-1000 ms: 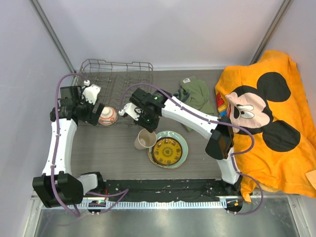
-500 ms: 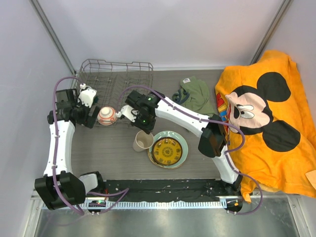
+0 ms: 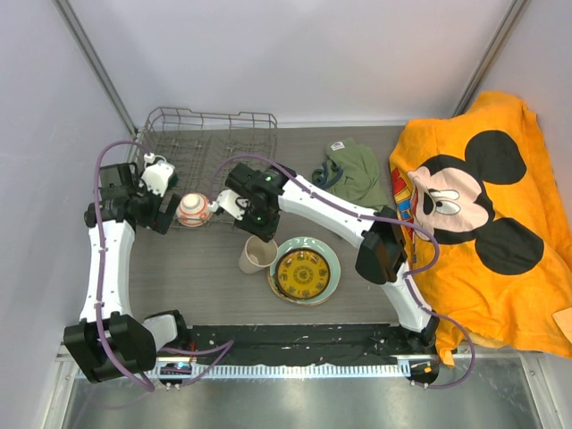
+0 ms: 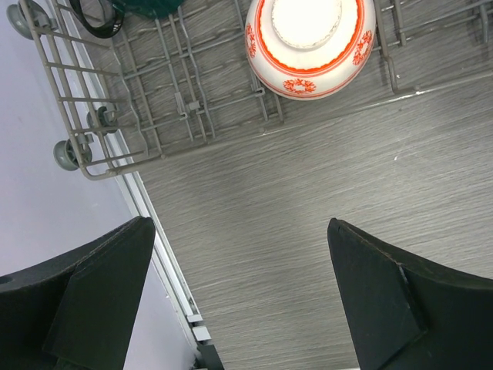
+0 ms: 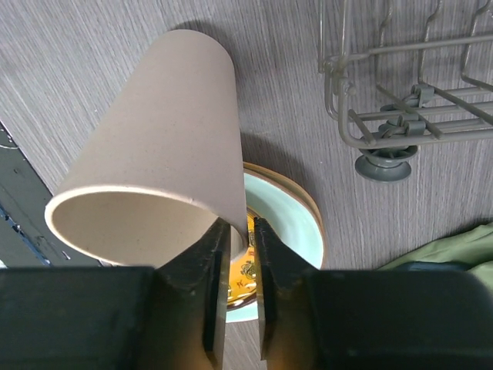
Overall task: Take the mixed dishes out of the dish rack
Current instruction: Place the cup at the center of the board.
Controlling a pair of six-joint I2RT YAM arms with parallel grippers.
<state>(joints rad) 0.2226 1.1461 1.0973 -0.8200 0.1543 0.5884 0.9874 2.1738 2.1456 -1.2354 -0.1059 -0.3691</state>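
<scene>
The beige cup (image 3: pixel 257 256) (image 5: pixel 154 146) stands on the table just left of the stacked plates. My right gripper (image 3: pixel 261 238) (image 5: pixel 239 225) straddles its rim wall, one finger inside and one outside, with the jaws parted a sliver off the wall. A small yellow patterned plate (image 3: pixel 304 273) (image 5: pixel 248 271) lies on the pale green plate (image 3: pixel 329 259) (image 5: pixel 286 220). The red-and-white bowl (image 3: pixel 194 209) (image 4: pixel 310 42) rests foot-up at the near left corner of the dish rack (image 3: pixel 210 134) (image 4: pixel 115 146) (image 5: pixel 400 92). My left gripper (image 3: pixel 174 214) (image 4: pixel 239 223) hangs wide open and empty over bare table, short of the bowl. The dark green mug (image 4: pixel 154 6) peeks in at the top edge.
An olive-green cloth (image 3: pixel 353 170) (image 5: pixel 454 247) lies right of the rack. A large orange cartoon-mouse towel (image 3: pixel 483 206) covers the table's right side. The left wall and table edge (image 4: pixel 166 270) run close beside my left gripper.
My right arm carried the cup a little leftwards beside the plates and its jaws have eased apart. My left gripper drew back leftwards from the bowl.
</scene>
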